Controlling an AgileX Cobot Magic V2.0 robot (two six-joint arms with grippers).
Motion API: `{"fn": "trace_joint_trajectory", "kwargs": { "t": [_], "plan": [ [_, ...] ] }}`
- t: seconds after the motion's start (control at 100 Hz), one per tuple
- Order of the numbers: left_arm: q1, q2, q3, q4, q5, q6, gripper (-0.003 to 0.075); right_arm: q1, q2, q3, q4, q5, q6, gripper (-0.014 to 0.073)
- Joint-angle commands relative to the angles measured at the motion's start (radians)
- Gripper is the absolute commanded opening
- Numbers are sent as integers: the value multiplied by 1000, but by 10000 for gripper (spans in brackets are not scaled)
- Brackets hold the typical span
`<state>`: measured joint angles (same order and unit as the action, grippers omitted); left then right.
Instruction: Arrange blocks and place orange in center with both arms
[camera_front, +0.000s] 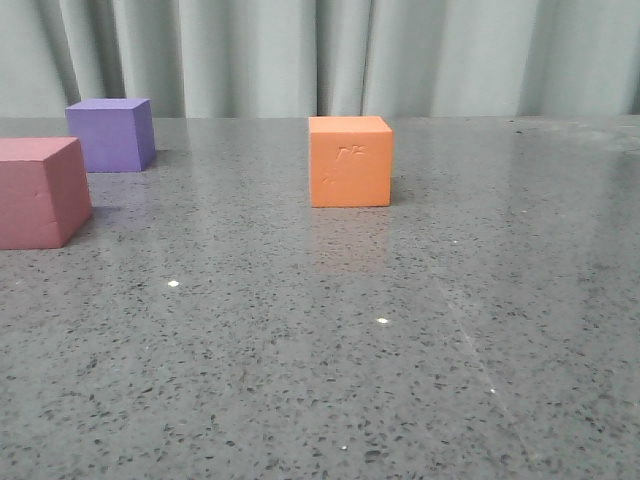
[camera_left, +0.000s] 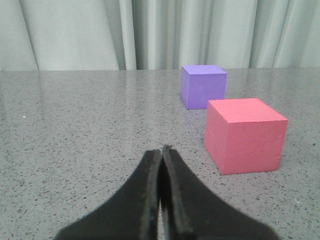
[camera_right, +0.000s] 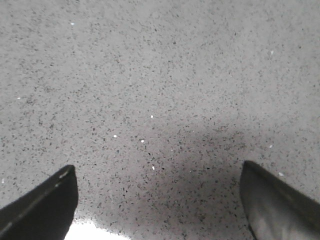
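The orange cube stands on the grey speckled tabletop, slightly right of the middle, scratch marks on its near face. A pink-red cube sits at the left edge, with the purple cube just behind it. The left wrist view shows the pink-red cube and purple cube ahead of my left gripper, which is shut and empty. My right gripper is open over bare stone, with nothing between its fingers. Neither arm appears in the front view.
A pale pleated curtain hangs behind the table's far edge. Bare stone lies in front of the orange cube and to its right.
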<state>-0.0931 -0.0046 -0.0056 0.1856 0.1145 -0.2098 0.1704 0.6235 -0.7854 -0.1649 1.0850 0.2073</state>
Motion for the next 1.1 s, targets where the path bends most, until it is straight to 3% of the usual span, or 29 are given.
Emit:
{"fn": "trace_joint_trajectory", "kwargs": {
  "t": [0.0, 0.76, 0.88, 1.09],
  "plan": [
    [3, -33, 55, 0, -84, 1, -19, -7, -15, -18, -8, -40, -20, 645],
    [3, -33, 55, 0, -84, 1, -19, -3, -15, -18, -2, -29, -20, 631],
    [3, -33, 55, 0, -84, 1, -19, -3, -15, -18, -2, -21, -20, 509],
    [3, -33, 55, 0, -84, 1, -19, -3, -15, -18, 0, 25, -20, 93]
  ]
}}
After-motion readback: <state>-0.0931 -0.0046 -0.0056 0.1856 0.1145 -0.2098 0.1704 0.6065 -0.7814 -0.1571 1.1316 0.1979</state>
